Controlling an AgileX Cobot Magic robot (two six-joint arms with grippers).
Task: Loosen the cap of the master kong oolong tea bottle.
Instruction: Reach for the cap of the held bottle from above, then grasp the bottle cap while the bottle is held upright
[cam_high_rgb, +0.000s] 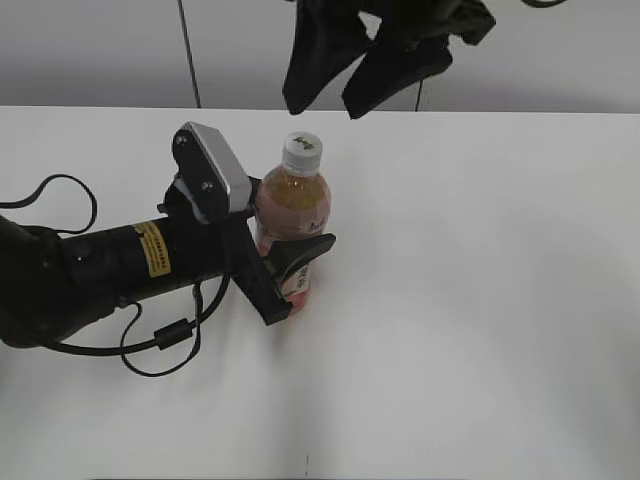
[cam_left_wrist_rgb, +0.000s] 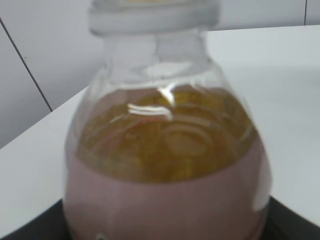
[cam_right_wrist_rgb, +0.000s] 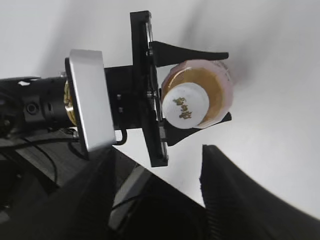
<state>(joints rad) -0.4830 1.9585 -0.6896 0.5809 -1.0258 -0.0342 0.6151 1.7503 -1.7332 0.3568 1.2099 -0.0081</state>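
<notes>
The master kong oolong tea bottle stands upright on the white table, amber tea showing above its pink label. Its white cap with a small dark logo is on the neck. My left gripper is shut on the bottle's body at label height. In the left wrist view the bottle fills the frame, with the cap at the top edge. My right gripper hangs open and empty above and behind the bottle. In the right wrist view its fingers frame the cap from above, apart from it.
The white table stretches to the right and the front. The left arm's black cable loops on the table at the left. A grey wall stands behind the table's far edge.
</notes>
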